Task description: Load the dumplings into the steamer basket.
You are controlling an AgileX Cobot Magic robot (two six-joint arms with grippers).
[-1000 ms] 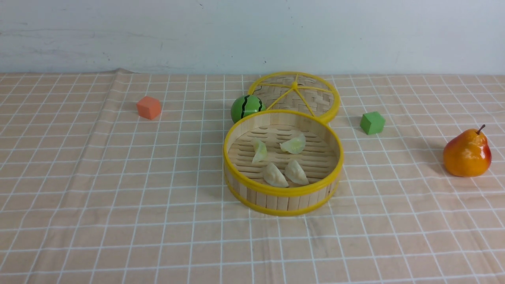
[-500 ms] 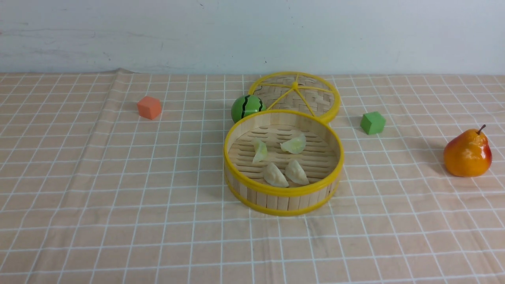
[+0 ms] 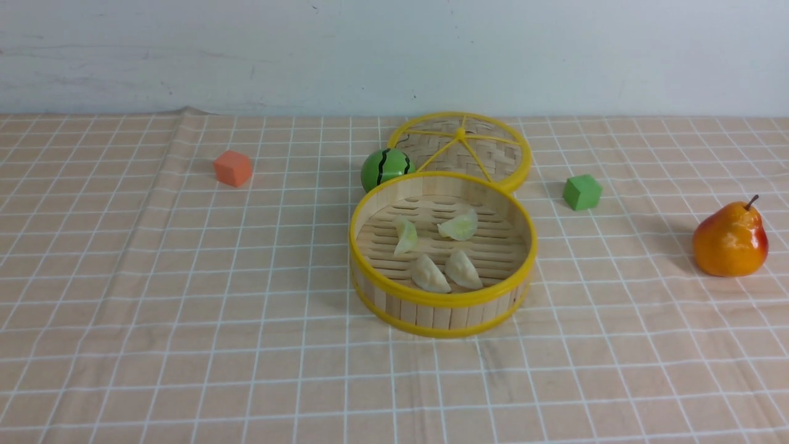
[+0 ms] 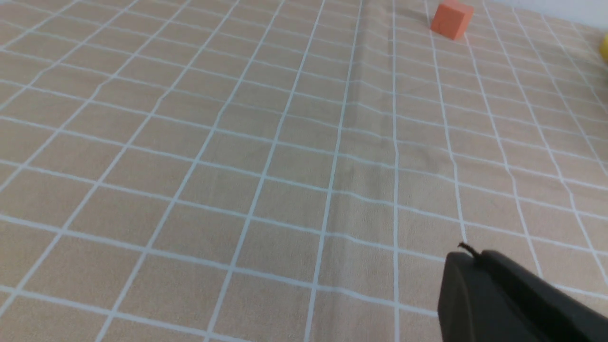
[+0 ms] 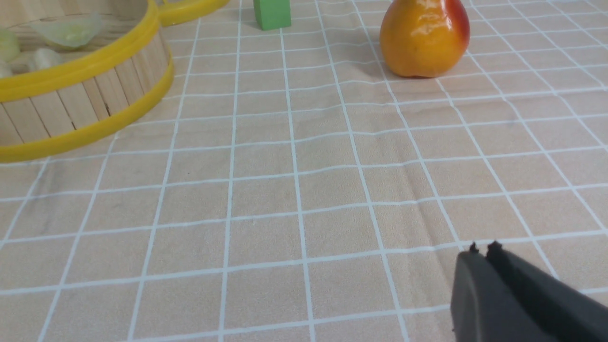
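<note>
All four dumplings lie inside the steamer basket. Left end effector closed, empty, low over the tabletop, orange cube far ahead of it. Right end effector closed, empty; pear ahead, basket well off to its side.

Front view faces table, wrists low

Both pincers closed, empty.
</note>
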